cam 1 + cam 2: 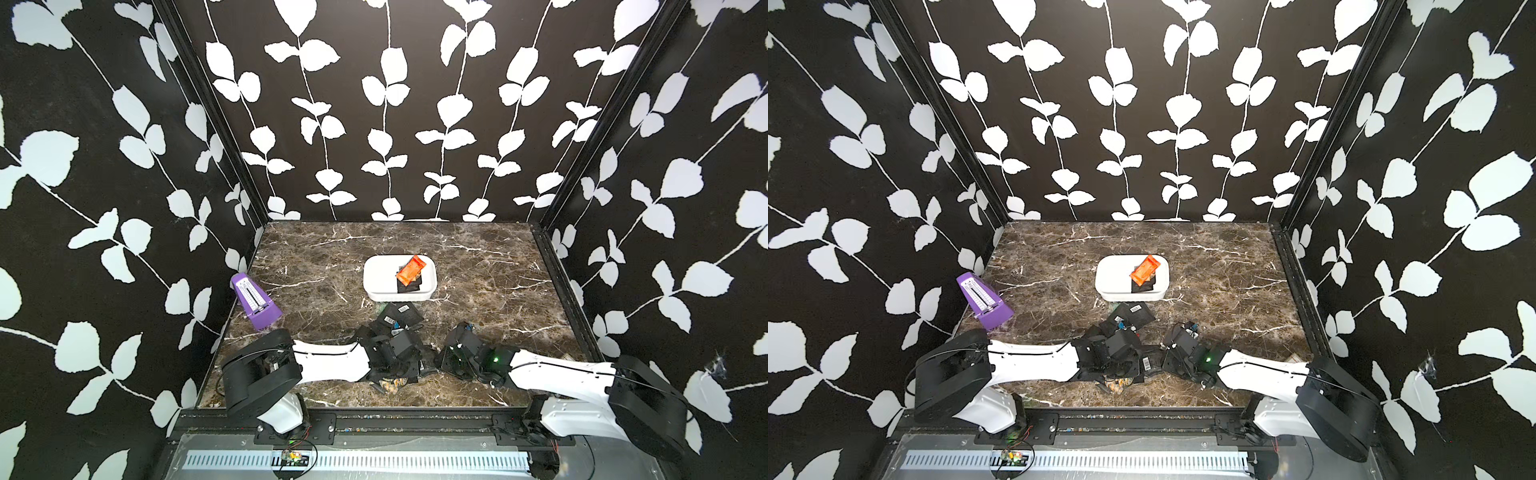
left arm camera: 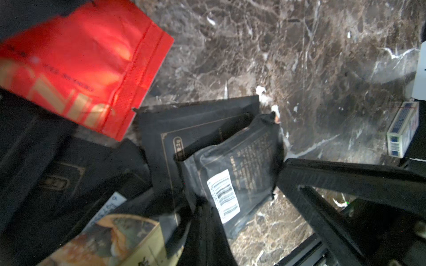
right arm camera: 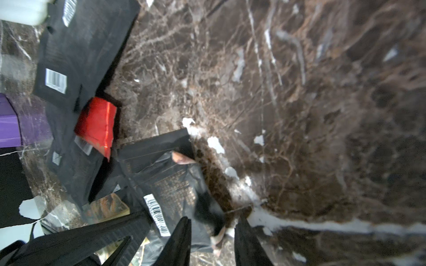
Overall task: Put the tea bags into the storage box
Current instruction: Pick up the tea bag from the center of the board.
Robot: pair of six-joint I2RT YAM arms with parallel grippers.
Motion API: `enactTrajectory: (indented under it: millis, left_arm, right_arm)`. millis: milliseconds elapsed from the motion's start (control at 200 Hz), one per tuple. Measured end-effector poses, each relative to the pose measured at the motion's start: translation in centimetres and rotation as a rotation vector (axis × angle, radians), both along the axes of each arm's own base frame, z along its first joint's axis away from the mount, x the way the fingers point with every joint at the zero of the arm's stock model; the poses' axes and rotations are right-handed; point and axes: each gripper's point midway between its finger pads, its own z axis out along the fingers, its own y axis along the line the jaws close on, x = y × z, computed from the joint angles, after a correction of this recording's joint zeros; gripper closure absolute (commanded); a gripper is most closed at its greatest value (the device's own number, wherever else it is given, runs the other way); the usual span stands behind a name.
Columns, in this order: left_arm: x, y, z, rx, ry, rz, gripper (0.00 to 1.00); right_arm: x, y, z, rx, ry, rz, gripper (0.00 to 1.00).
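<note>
Black tea bag (image 3: pixel 175 191) clamped by left end effector (image 2: pixel 202 214), its corner between parted jaws of right end effector (image 3: pixel 214 235)

Tea bags (image 2: pixel 251 159) blk w/ wht barcodes (image 2: pixel 223 195), one bag (image 1: pixel 411 269) orange; storage box (image 1: pixel 376 278) wht, metronome (image 1: pixel 254 301) purple, table (image 1: pixel 478 270) brown-marbled.

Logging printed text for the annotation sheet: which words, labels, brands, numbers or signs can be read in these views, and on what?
Nothing reads clearly enough to quote.
Red sachet: gold lettering, blurred.
Black sachet: barcode label and gold fine print, too small.
Card box: print and barcode, too small.
Metronome: scale marks, no legible numbers.
</note>
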Motion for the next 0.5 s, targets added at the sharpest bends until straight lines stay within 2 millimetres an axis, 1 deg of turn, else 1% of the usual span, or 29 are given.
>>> enactTrajectory:
  millis: [200,295,500]
  left_arm:
    - [-0.01,0.02,-0.09,0.002,0.002,0.002,1.0]
    - [-0.02,0.04,-0.16,0.004,0.003,0.002,1.0]
    - [-0.02,0.06,-0.25,0.007,0.004,0.002,1.0]
  right_arm:
    - [0.29,0.41,-0.1,0.015,-0.006,-0.006,0.7]
    - [0.35,0.63,-0.15,0.02,-0.008,-0.004,0.73]
    - [0.26,0.65,-0.39,0.017,-0.004,-0.004,0.85]
